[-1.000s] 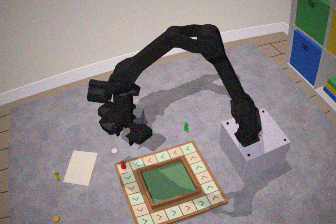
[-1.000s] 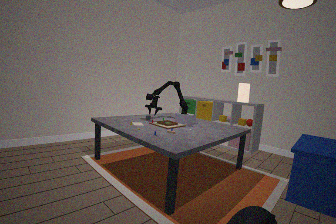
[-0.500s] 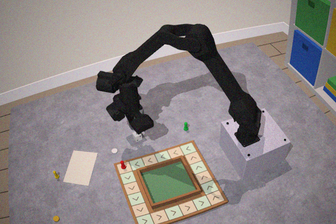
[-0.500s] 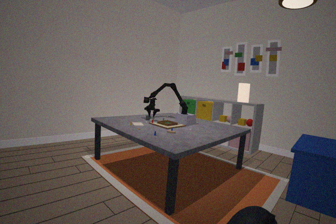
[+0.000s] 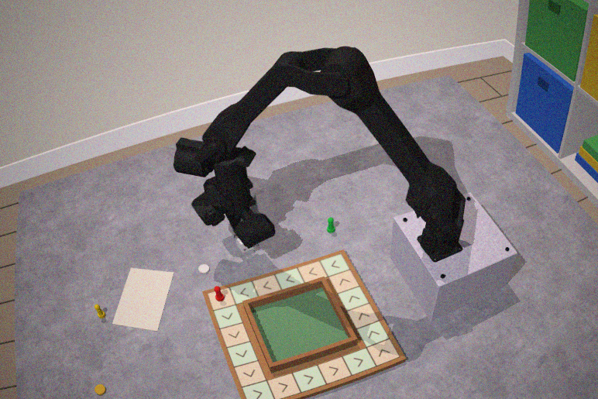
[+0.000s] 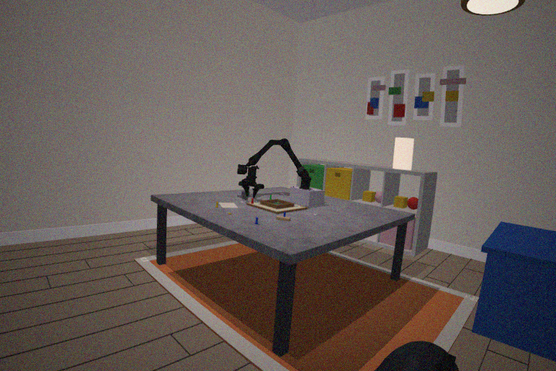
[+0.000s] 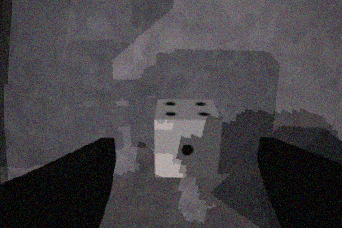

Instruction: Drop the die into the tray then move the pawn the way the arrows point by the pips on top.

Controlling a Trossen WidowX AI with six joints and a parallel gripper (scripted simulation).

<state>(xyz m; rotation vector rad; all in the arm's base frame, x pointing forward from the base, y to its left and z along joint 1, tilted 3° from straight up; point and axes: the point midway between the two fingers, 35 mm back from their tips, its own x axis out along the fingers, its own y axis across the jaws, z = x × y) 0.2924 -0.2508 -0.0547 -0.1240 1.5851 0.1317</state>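
The white die [image 7: 168, 148] stands between the fingers of my gripper [image 7: 187, 149] [image 6: 250, 197] in the wrist view, with a gap on both sides. Its near face shows one pip and the face beyond it shows four. The gripper is open, low over the table. In the top view the gripper hides its own fingertips and most of the die. The red pawn [image 5: 218, 294] [image 6: 252, 200] stands on the far left corner square of the board [image 5: 227, 316]. The dice tray [image 5: 314, 355] in the board's middle is empty.
A green pawn [image 5: 331, 225] stands behind the board. A white disc [image 5: 204, 268], a cream sheet [image 5: 143, 298], a yellow pawn [image 5: 99, 311] and an orange disc [image 5: 100, 389] lie or stand left. In the exterior view, a blue piece [image 6: 256, 220] and a tan block [image 6: 283, 218] are nearer the front.
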